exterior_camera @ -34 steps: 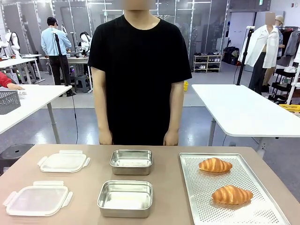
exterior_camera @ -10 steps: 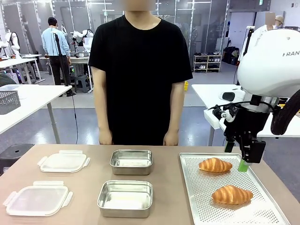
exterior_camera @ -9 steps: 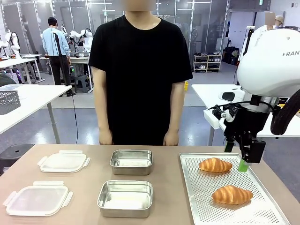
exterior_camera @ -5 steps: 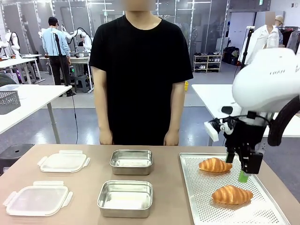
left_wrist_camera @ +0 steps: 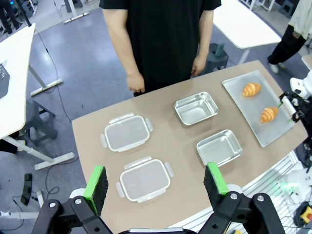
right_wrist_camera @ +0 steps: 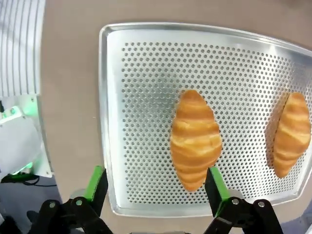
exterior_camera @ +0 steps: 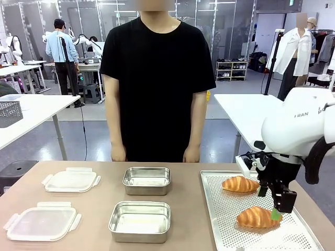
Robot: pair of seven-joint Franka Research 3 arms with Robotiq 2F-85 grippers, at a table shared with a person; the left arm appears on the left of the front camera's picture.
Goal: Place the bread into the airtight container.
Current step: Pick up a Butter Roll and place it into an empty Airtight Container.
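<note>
Over the near half of the tray, the right gripper has come down in the last second from beside the far croissant to just above the near croissant, with its jaws spread wide and empty. This bread still lies on the tray, well apart from the steel container at the middle of the table's near edge, so I judge that the grasp comes next. The left gripper hangs high above the table, also released and holding nothing.

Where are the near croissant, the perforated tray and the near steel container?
near croissant (exterior_camera: 255, 217), front view, top crust
perforated tray (exterior_camera: 222, 209), front view, bare left side
near steel container (exterior_camera: 139, 219), front view, bare floor
</note>
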